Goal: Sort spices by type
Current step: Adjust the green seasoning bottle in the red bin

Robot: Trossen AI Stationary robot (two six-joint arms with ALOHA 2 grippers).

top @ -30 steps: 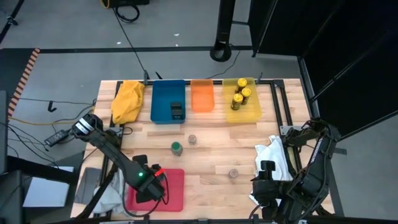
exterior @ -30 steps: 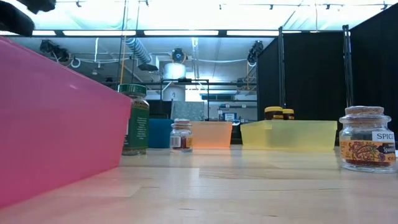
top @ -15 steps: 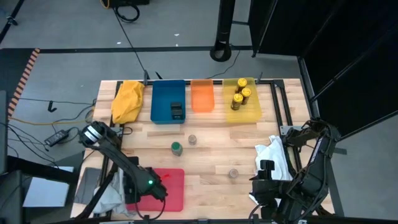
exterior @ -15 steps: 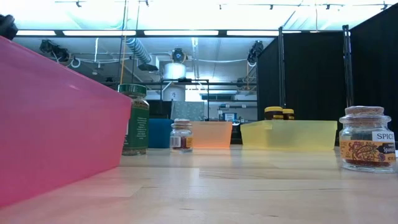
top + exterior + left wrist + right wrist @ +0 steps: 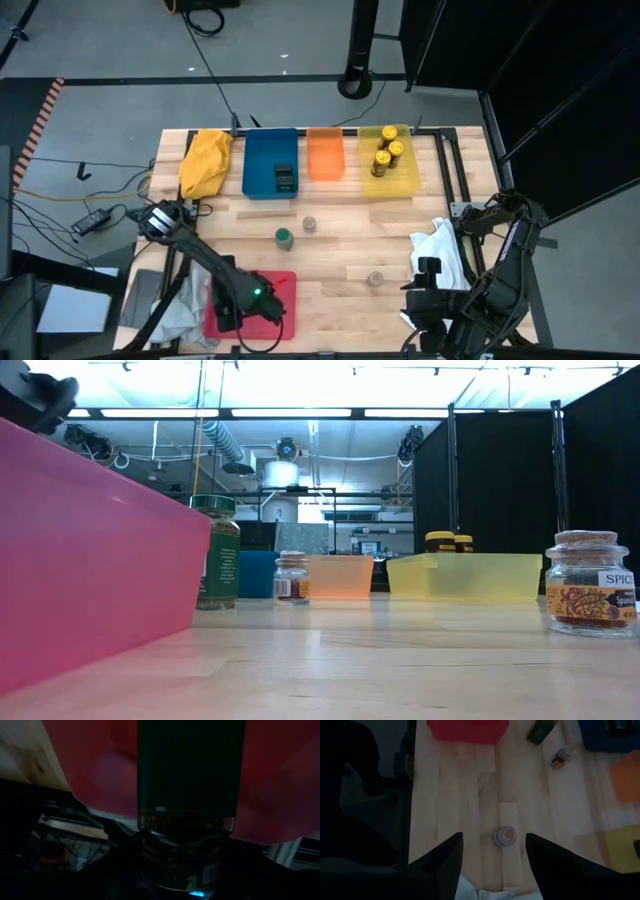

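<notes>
My left gripper (image 5: 255, 298) hangs over the red tray (image 5: 285, 315) near the table's near edge, shut on a glass spice jar with a dark lid (image 5: 190, 770). My right gripper (image 5: 492, 865) waits open at the near right corner. A green-lidded jar (image 5: 284, 237) and a tiny grey-topped jar (image 5: 309, 224) stand upright mid-table. A cork-topped jar (image 5: 375, 278) stands nearer the right arm. Yellow-lidded jars (image 5: 387, 155) sit in the yellow tray, and black boxes (image 5: 284, 177) sit in the blue tray. My left gripper holds the jar by its glass body (image 5: 185, 827), with the lid end pointing away from the wrist toward the red tray (image 5: 280, 780). Darkness hides the fingers and the exact place of contact. I cannot tell whether the jar touches the tray.
An orange tray (image 5: 325, 155) sits between the blue and yellow trays along the far edge. A yellow cloth (image 5: 205, 162) lies at the far left and a white cloth (image 5: 440, 250) near the right arm. Bare wood lies between the red tray and the cork-topped jar.
My left arm has swung, its elbow moving toward the table's right, and its gripper has shifted over the red tray a little to the left. The standing jars have stayed where they were.
</notes>
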